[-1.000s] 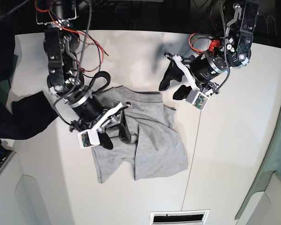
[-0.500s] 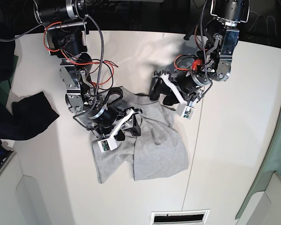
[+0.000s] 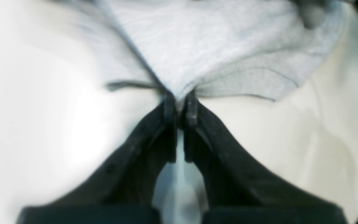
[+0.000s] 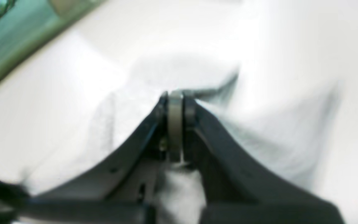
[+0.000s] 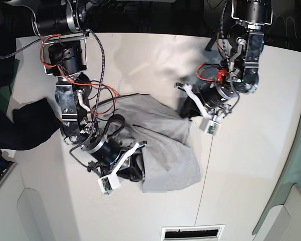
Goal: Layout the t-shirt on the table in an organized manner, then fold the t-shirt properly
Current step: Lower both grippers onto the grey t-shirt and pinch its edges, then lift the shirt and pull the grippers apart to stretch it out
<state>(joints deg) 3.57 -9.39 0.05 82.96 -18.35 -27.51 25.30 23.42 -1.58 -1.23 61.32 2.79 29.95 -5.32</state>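
The grey t-shirt lies crumpled mid-table on the white table, between both arms. In the base view my left gripper is at the shirt's upper right edge. The left wrist view shows the left gripper shut on a pinched fold of the t-shirt. My right gripper is at the shirt's lower left edge. In the blurred right wrist view the right gripper is shut, with pale cloth of the t-shirt caught at its tips. No lettering shows.
A dark cloth hangs over the table's left edge. A thin dark seam runs down the tabletop right of the shirt. A vent slot sits at the front edge. Red and black cables hang along the right arm.
Both grippers went from open to shut on the shirt. The right gripper moved toward the table's front and the left gripper down.
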